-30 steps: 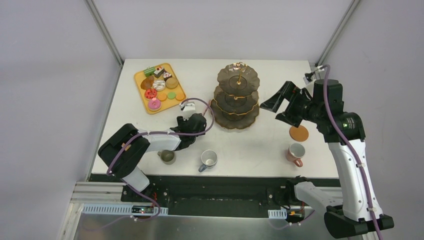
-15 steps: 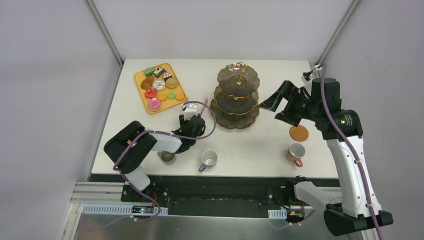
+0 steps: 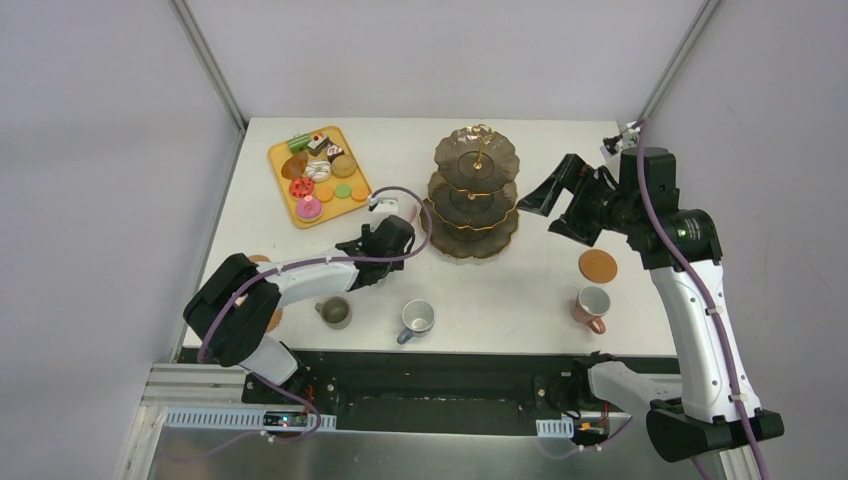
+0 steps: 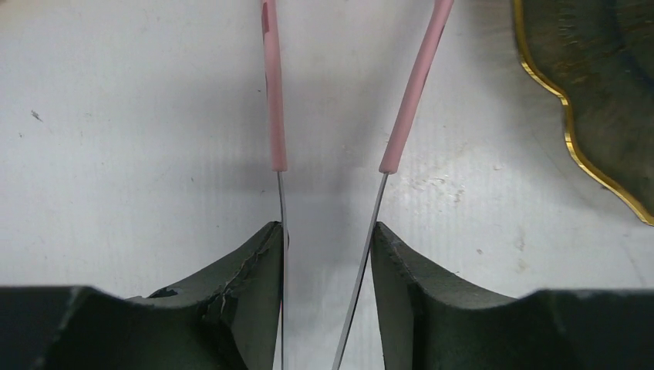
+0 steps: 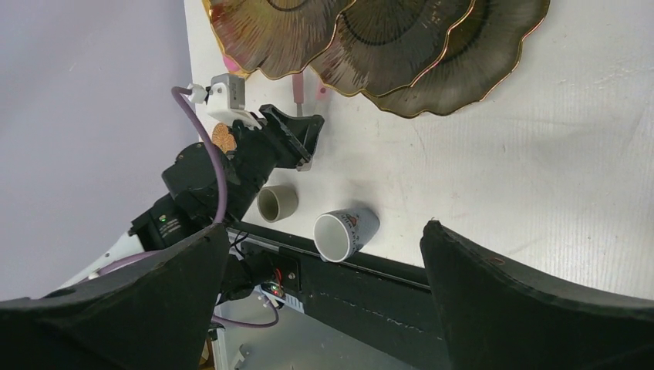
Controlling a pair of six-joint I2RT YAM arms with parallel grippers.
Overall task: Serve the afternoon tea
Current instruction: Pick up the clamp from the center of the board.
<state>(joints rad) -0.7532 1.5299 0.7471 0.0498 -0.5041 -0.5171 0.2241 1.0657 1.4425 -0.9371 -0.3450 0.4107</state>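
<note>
Dark, gold-rimmed three-tier stand (image 3: 475, 195) with scalloped plates, far centre of the table; doughnuts, macarons and small cakes (image 3: 318, 170) on the yellow-orange tray (image 3: 280, 160) to its left; olive mug (image 3: 335, 312), grey-blue mug (image 3: 417, 319) and pink mug (image 3: 592, 305) along the near edge, a brown coaster (image 3: 598, 266) just beyond the pink one; left gripper (image 4: 326, 231) clamped on the pink-handled tongs (image 4: 271, 92); right gripper (image 3: 537, 215) raised, jaws wide apart; white table (image 3: 520, 290), grey walls.

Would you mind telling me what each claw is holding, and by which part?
The left claw brackets the tongs by their bare metal arms, below the pink sleeves; a firm grip cannot be told. The right claw is open and holds nothing.
</note>
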